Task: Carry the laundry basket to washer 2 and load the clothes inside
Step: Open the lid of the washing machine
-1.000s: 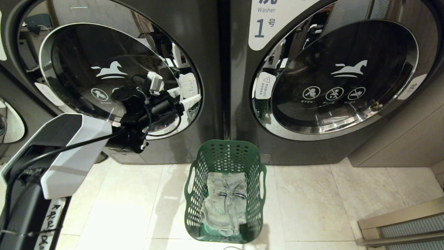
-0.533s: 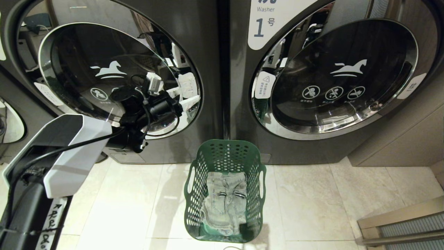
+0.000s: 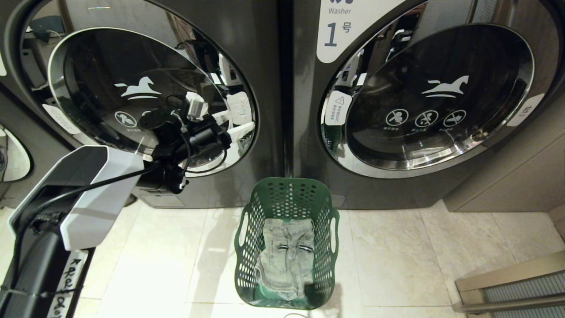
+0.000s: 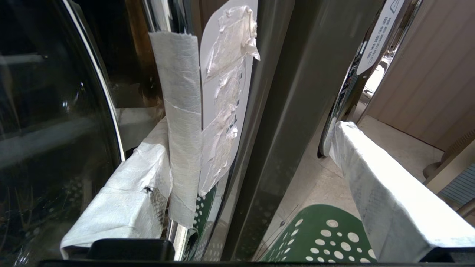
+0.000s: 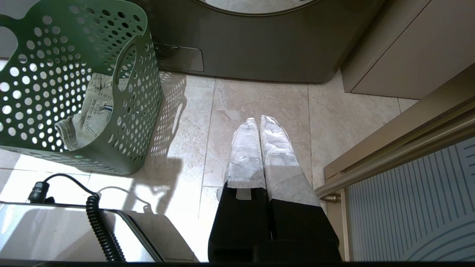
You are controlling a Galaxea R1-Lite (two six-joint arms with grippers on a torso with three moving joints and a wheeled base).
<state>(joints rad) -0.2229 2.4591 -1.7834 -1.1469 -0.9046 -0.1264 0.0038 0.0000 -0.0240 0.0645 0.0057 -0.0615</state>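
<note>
Basket set down at the washers, door not yet opened, clothes not yet loaded

The green laundry basket [image 3: 286, 240] is seen standing on the tiled floor [image 3: 397, 256] between the two machines, with the pale denim clothes [image 3: 286, 260] lying inside it; the right gripper [image 5: 259, 128] is hung low near the basket, its padded fingers pressed together on nothing. Farther on, the left gripper [image 3: 229, 123] is held with jaws spread wide at the right rim of the left washer door [image 3: 132, 92], one wrapped finger [image 4: 378, 185] reaching past the rim. That shut door is judged the obstacle; beyond it to the right, the washer marked 1 [image 3: 441, 92] is also shut
</note>
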